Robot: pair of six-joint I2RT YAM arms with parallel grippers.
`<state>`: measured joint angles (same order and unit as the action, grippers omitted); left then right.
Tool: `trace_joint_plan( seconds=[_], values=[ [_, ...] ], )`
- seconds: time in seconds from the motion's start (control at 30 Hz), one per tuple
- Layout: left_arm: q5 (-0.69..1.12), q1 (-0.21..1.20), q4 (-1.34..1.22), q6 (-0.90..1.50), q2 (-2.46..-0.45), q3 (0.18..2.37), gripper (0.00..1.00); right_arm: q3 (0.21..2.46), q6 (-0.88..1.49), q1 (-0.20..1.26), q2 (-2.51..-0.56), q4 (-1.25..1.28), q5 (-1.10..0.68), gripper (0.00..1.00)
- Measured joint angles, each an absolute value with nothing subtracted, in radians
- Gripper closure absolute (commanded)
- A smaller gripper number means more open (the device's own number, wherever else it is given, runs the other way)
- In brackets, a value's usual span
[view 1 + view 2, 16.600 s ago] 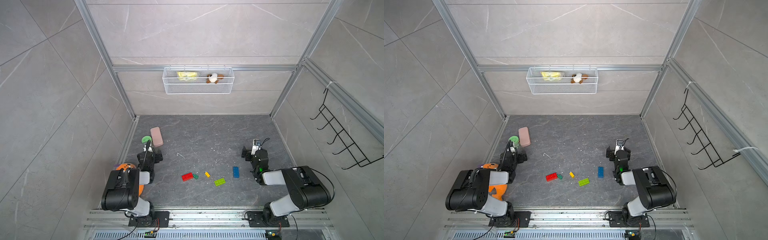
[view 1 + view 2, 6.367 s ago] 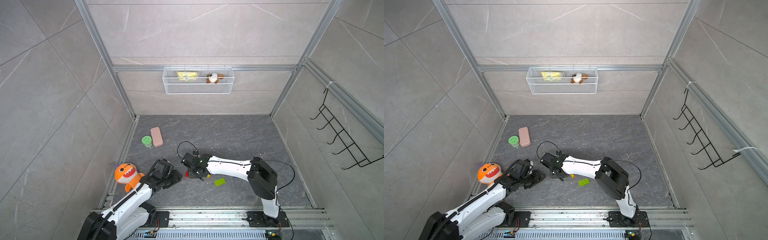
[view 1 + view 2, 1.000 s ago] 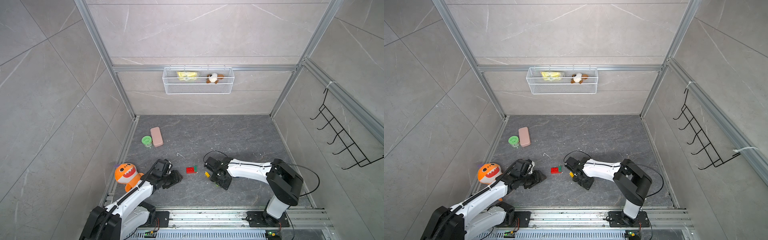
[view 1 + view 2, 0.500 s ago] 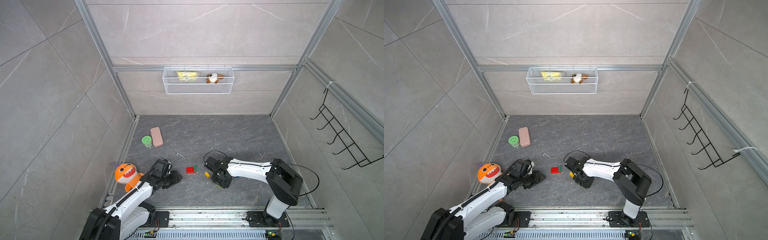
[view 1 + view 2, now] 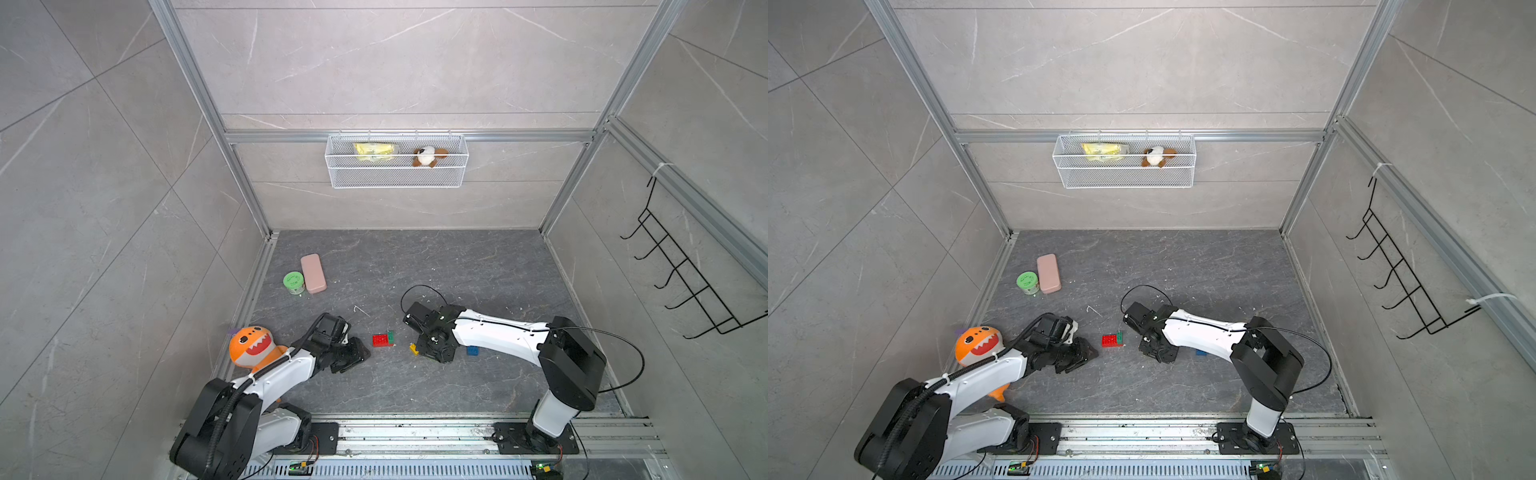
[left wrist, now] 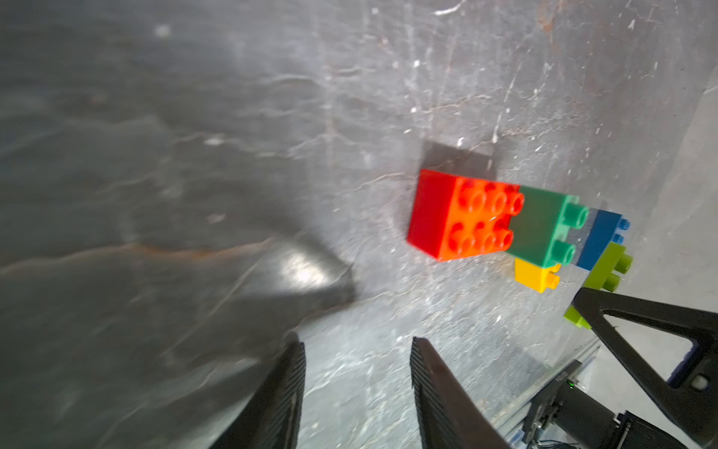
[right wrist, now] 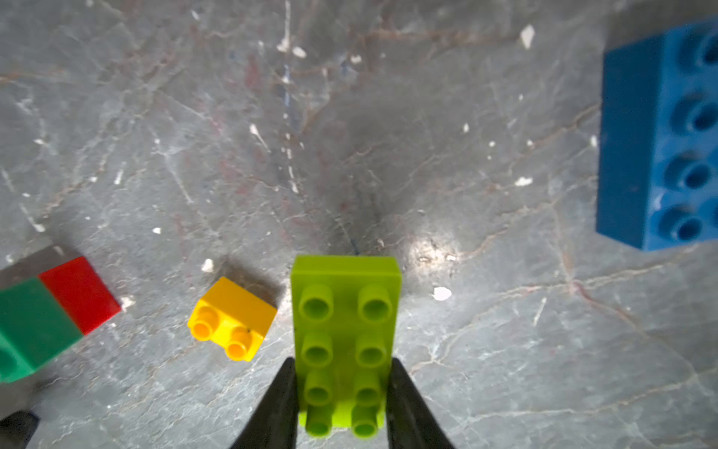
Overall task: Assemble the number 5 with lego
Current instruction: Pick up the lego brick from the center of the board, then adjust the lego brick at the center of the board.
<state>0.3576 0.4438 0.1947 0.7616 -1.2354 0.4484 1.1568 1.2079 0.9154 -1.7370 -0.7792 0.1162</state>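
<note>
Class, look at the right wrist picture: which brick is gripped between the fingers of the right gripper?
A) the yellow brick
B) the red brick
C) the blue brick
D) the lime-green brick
D: in the right wrist view the right gripper has its fingers pressed against both long sides of the lime-green brick, while the yellow brick and the blue brick lie apart from it, untouched.
</note>
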Motion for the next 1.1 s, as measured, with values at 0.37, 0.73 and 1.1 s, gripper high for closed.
trace_joint_plan(
  seconds=[0.37, 0.73, 1.1],
  values=[
    [0.373, 0.478, 0.092, 0.77, -1.393, 0.524, 0.64, 1.206, 1.076, 0.915, -1.711, -0.811, 0.167, 0.64],
    [0.331, 0.478, 0.086, 0.748, -1.499, 0.626, 0.65, 1.217, 0.952, 0.915, -1.711, -0.802, 0.163, 0.64],
    [0.288, 0.478, 0.105, 0.7, -1.623, 0.772, 0.61, 1.242, 0.825, 0.875, -1.734, -0.796, 0.161, 0.63]
  ],
)
